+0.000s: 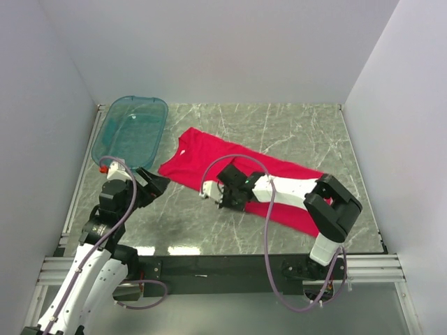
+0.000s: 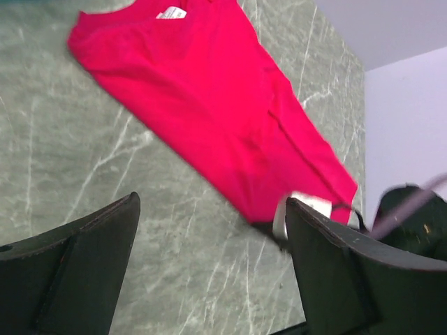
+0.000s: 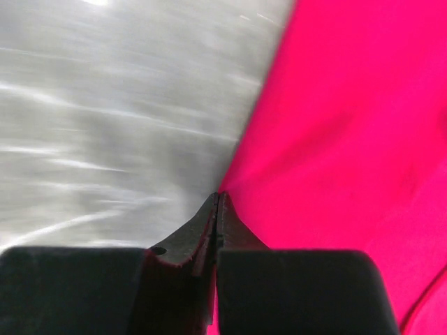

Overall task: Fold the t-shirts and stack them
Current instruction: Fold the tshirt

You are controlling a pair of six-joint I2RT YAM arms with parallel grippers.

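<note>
— What did the overhead view show?
— A plain bright red soft-fabric t-shirt (image 1: 202,160) lay slantwise on the green marble table (image 1: 279,125), right of a translucent teal plastic tub (image 1: 133,132).
— And the left wrist view?
— The left gripper (image 2: 209,209) gaped wide and empty, with the shirt beyond it.
— The right wrist view?
— The right gripper (image 3: 217,199) was pinched tight on the shirt's near edge.

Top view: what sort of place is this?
Probably a robot test booth: plain white walls box in a marble-look table, two arms bolted at its edge, a red t-shirt and teal tub on it.
</note>
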